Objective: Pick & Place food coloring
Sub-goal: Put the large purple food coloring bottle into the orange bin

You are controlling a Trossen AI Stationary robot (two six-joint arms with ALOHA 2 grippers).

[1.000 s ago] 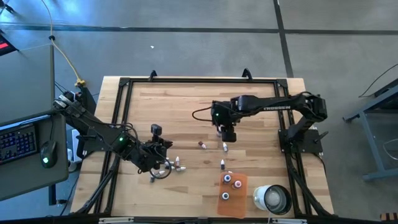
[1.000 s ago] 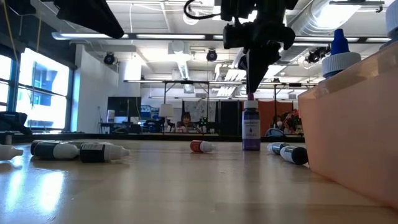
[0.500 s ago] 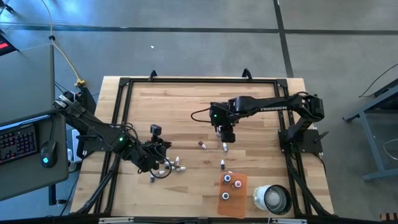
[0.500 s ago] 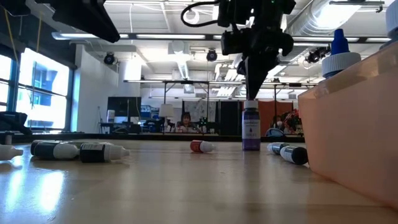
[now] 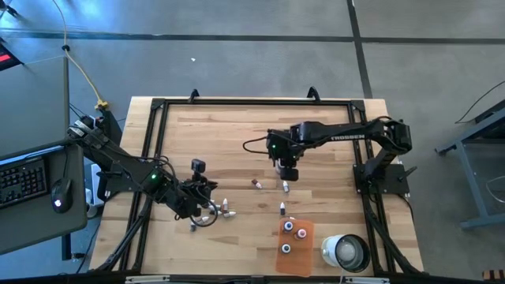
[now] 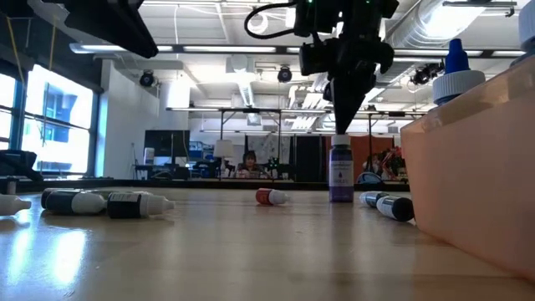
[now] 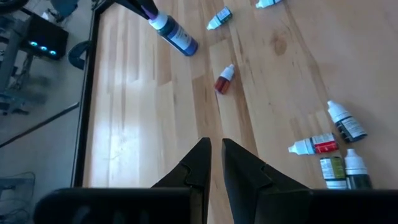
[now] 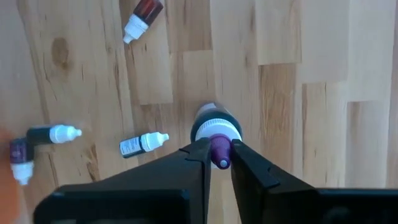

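Small food coloring bottles lie scattered on the wooden table: a group [image 5: 225, 210] near my left gripper, a red one [image 5: 256, 184], and two more [image 5: 285, 186] [image 5: 282, 207]. Three stand in the orange tray [image 5: 296, 244]. A purple bottle [image 6: 340, 173] stands upright mid-table under my right gripper [image 5: 289, 172], which is shut on its cap. My left gripper [image 7: 216, 149] hovers shut above bare wood at the left [image 5: 211, 188], touching nothing. My right gripper [image 8: 219, 152] pinches the purple bottle's pointed cap [image 8: 219, 144] between its two fingertips. The fingers come from above, pointing down. The bottle stays upright below them; in the low view its base looks level with the tabletop, though I cannot tell whether it touches.
A big white round cup [image 5: 345, 251] sits at the near right corner beside the tray. In the low view the tray wall [image 6: 468, 167] fills the right side. A black frame [image 5: 158, 142] rims the table. Bare wood lies across the far half.
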